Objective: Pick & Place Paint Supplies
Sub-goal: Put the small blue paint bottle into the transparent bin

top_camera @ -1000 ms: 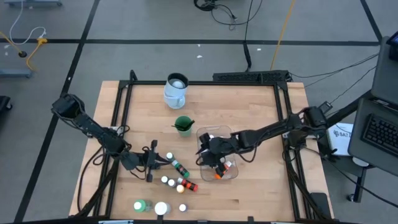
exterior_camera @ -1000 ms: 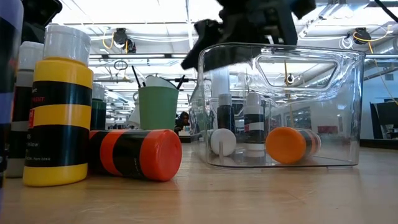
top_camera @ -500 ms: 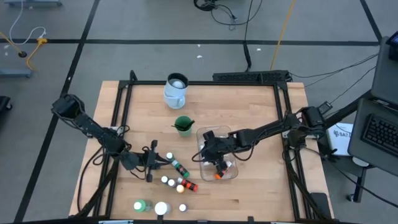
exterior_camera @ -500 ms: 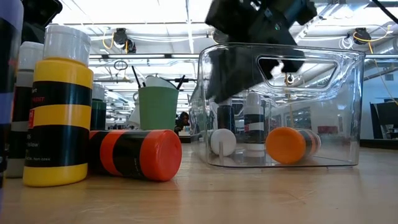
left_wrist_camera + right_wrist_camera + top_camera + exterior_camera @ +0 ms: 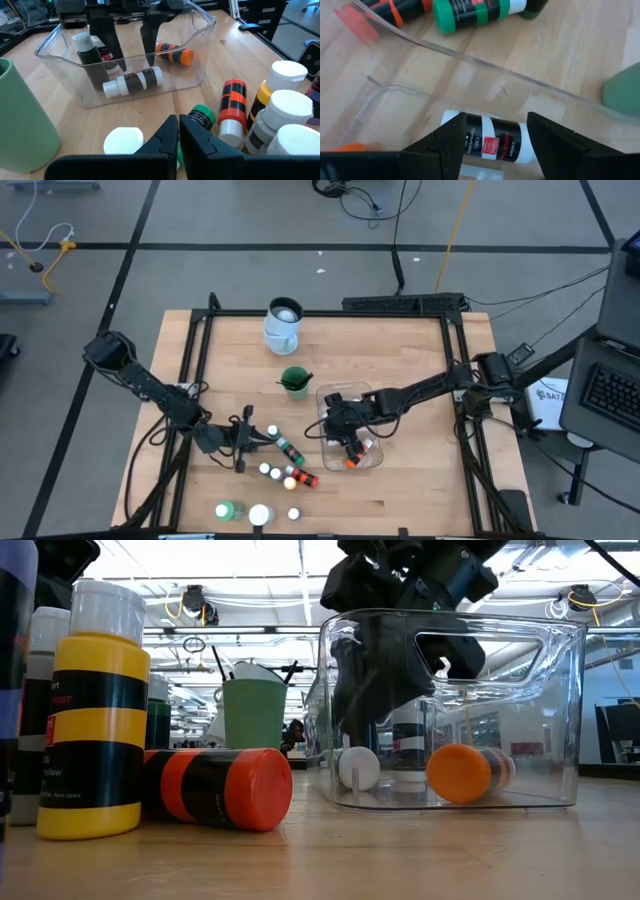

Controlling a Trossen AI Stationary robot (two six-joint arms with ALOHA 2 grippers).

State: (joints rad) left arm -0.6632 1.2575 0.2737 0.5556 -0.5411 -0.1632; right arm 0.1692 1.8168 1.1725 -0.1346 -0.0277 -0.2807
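wooden table (image 5: 400,345) seen from above, filling the middle of the frame, with both of my arms reaching in from the sides. my right gripper (image 5: 345,430) sits in the lower centre, lowered into the clear plastic tub (image 5: 560,795). its two dark fingers (image 5: 555,137) stand wide apart, astride a white-banded black paint bottle (image 5: 492,142) lying on the tub floor, and i cannot tell whether they touch it. in the low view the tub takes up the right half of the frame, and an orange-capped bottle (image 5: 468,772) lies on its side inside, lower right, with a white-capped one (image 5: 357,767) lying to its left. my left gripper (image 5: 245,437) waits at lower left of the overhead frame, fingers pressed together and holding nothing. just right of it on the bare wood lies a cluster of small paint bottles, among them a green-banded bottle (image 5: 288,448) and an orange one (image 5: 303,478), both on their sides. a green cup (image 5: 294,382) stands just left of the tub's upper left corner, and a pale jug (image 5: 282,326) sits at upper centre.
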